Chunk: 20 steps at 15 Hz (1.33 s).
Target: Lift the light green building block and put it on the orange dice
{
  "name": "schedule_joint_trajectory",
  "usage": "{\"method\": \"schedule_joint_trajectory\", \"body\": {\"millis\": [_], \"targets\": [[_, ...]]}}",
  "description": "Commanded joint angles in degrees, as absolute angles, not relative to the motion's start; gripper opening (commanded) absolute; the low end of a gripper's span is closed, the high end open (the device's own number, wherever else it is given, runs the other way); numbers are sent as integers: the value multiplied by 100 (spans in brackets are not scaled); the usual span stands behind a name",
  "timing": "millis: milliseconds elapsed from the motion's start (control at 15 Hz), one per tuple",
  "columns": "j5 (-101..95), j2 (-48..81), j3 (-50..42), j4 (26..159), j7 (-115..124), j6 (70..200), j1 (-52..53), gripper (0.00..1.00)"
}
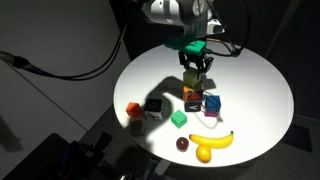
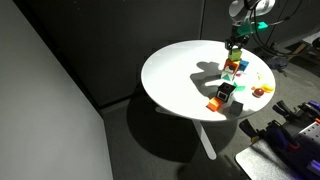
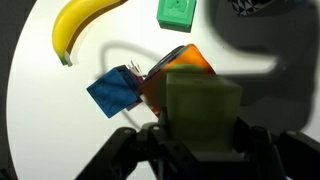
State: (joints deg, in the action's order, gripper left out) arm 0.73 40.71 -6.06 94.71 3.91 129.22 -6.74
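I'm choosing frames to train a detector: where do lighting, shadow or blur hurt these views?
Wrist view: the light green building block in the end effector is close and soft-edged, hiding part of the orange dice; a dark shadow covers the upper right of the table. In both exterior views the table glares white against a dark room, so the small objects lose detail.

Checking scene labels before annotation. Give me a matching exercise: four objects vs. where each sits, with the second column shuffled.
Things:
1. light green building block
2. blue cube
3. banana
4. small orange piece

Places:
A. beside the black dice
B. near the table edge, by the dark red fruit
C. held in the gripper, over the orange dice
D. on the table, next to the orange dice

Pairs: 1-C, 2-D, 3-B, 4-A
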Motion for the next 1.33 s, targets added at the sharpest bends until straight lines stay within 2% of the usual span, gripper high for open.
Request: {"method": "schedule_joint_trajectory", "body": {"millis": [0,267,333,400,467,533,667,800,1267], "targets": [[159,4121,-524,9290,222,12850,-788,29],[160,4137,-526,9284,218,12857,-794,29],[162,4146,-526,9278,217,12850,-798,33],[162,4151,-528,9276,220,12849,-800,64],[163,4153,-528,9277,218,12850,-803,78],[164,4154,-528,9278,215,12851,-807,80],[165,4150,-526,9283,204,12854,-815,96],[166,4138,-520,9292,183,12850,-825,100],[329,3954,-407,9366,-40,12824,-919,100]]}}
